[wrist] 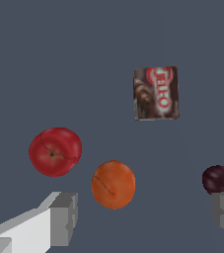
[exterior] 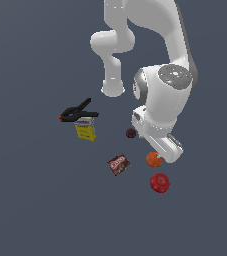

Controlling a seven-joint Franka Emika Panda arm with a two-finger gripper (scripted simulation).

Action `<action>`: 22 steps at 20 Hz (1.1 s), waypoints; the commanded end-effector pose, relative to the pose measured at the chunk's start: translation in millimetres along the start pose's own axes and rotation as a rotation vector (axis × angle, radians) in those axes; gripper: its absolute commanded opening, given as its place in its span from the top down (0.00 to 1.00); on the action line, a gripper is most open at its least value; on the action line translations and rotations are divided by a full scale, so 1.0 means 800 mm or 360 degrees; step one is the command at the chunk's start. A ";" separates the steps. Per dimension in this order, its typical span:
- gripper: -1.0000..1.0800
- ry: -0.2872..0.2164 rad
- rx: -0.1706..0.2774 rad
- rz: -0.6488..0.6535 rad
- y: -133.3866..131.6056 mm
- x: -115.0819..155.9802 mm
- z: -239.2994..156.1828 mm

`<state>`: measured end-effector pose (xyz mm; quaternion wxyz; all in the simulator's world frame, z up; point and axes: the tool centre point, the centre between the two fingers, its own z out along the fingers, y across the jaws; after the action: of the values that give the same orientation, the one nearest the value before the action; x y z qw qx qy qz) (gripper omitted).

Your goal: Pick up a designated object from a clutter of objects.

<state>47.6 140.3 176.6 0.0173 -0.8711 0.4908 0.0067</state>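
From the exterior view I count six bits: one black clamp (exterior: 77, 113) touching one yellow box (exterior: 85, 128), one plum (exterior: 130, 133), one brown box (exterior: 119, 164), one orange (exterior: 153, 159), one red apple (exterior: 159, 182). The orange sits right beside the arm's hand, apple just beyond.

Wrist view: gripper (wrist: 145, 217) spread wide, orange (wrist: 113, 184) between its fingers (wrist: 63, 218), untouched, bare floor all round it.

The flat dark brown box (wrist: 156, 93) carries a red label reading "JELL-O" in white letters; nothing else is legible.
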 end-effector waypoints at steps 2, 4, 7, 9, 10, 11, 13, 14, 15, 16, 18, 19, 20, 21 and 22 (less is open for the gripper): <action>0.04 0.0006 -0.0006 0.0121 -0.005 -0.010 0.017; 0.04 0.0009 -0.0010 0.0188 -0.008 -0.016 0.027; 0.04 0.0016 -0.0015 0.0289 -0.012 -0.025 0.042; 0.04 0.0021 -0.0018 0.0357 -0.014 -0.032 0.052; 0.04 0.0024 -0.0019 0.0390 -0.015 -0.034 0.057; 0.04 0.0026 -0.0020 0.0421 -0.016 -0.037 0.061; 0.04 0.0031 -0.0022 0.0479 -0.017 -0.043 0.070; 0.04 0.0034 -0.0023 0.0505 -0.018 -0.045 0.074; 0.04 0.0036 -0.0024 0.0529 -0.019 -0.047 0.077; 0.04 0.0038 -0.0024 0.0552 -0.019 -0.049 0.081; 0.04 0.0042 -0.0025 0.0593 -0.020 -0.053 0.087; 0.04 0.0044 -0.0026 0.0610 -0.021 -0.055 0.089; 0.04 0.0046 -0.0026 0.0626 -0.021 -0.056 0.092; 0.04 0.0047 -0.0026 0.0641 -0.021 -0.057 0.094; 0.04 0.0048 -0.0026 0.0653 -0.021 -0.058 0.096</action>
<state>38.8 190.4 104.3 0.0014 -0.7579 0.6523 0.0016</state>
